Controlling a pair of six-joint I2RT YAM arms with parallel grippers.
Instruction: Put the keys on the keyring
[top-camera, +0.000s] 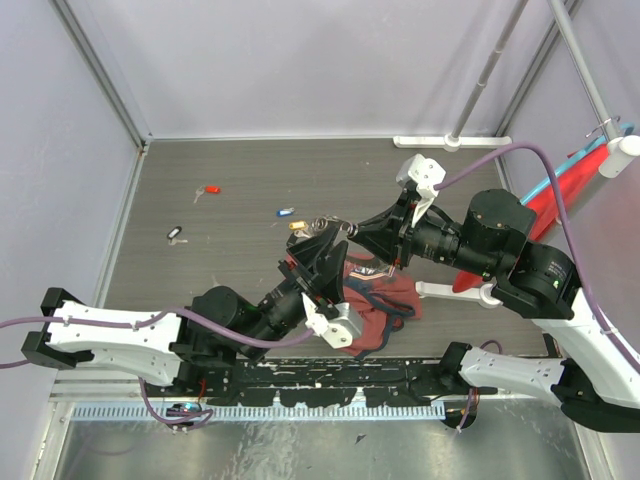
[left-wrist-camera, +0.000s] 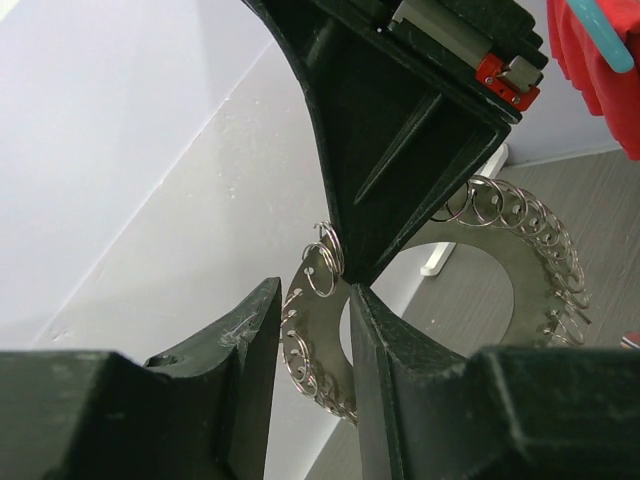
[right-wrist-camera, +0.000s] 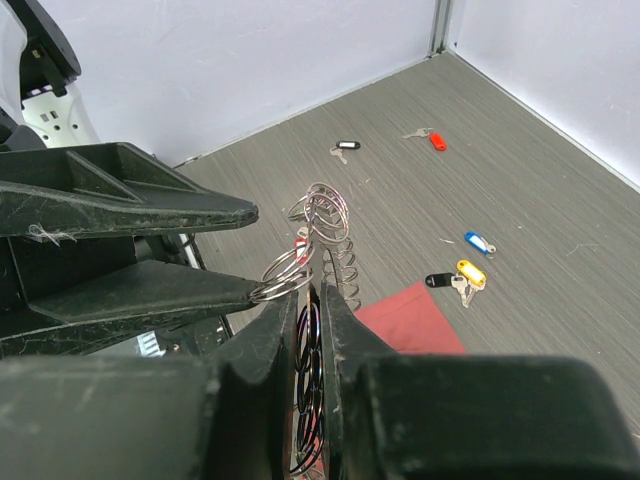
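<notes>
Seen from above, two arms reached in from the near edge of a grey wood-grain surface (top-camera: 200, 280) and met near its middle. The left end effector (top-camera: 318, 250) and right end effector (top-camera: 352, 230) came together at a silvery keyring (top-camera: 325, 222). A dark-red cloth bag (top-camera: 392, 298) lay just nearer, partly hidden. Farther out lay a red key (top-camera: 211, 188), a blue key (top-camera: 286, 211), a yellow key (top-camera: 297, 225) and a black key (top-camera: 176, 233).

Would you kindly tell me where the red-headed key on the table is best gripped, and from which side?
The red-headed key lies flat on the table, alone, so probably take its plastic head from straight above, pinching across its narrow width; the metal blade looks thinner.
</notes>
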